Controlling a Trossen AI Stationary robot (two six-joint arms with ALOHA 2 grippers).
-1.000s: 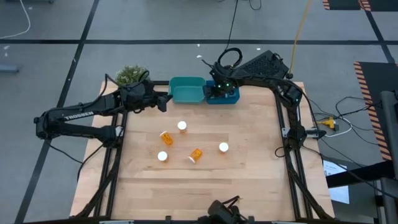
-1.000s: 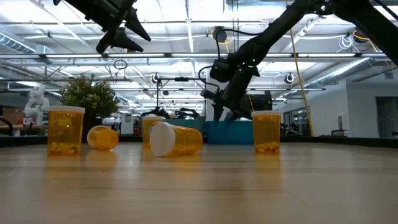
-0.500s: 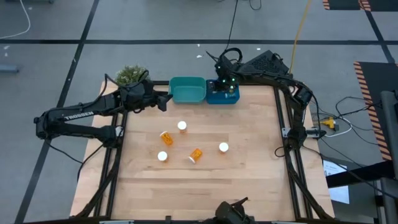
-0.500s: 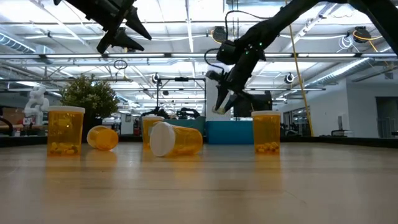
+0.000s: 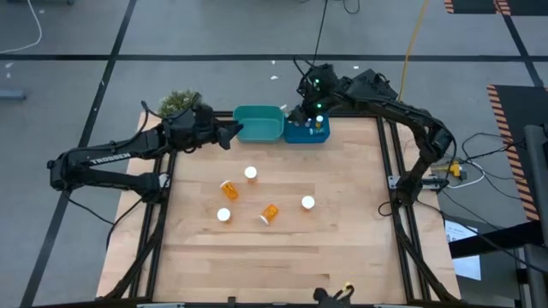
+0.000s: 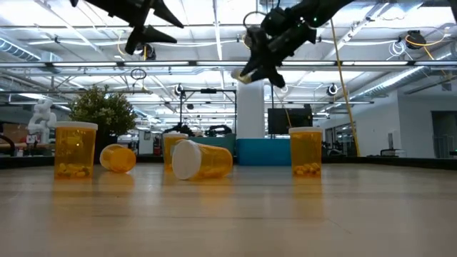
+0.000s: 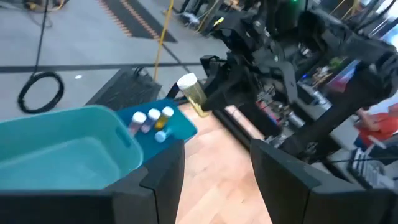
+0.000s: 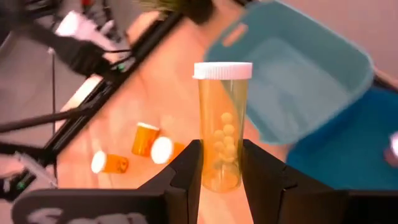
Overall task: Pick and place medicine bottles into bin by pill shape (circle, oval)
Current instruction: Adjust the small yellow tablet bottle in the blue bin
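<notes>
While our right gripper's (image 8: 221,163) fingers pinch a bottle (image 8: 222,124) above the blue bin (image 5: 306,133), we must bring it to the left gripper; left gripper (image 7: 214,165) waits spread.

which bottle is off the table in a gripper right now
The slim bottle with round pills, clamped in the right gripper above the bins; the others sit on the table or in the blue bin.

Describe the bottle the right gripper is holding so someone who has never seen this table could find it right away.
Start at the two tubs on the table's far edge, the teal tub and the darker blue tub. Over the blue one, the right gripper is shut on a slim orange bottle with a white cap. It alone is in the air; the loose bottles rest mid-table.
</notes>
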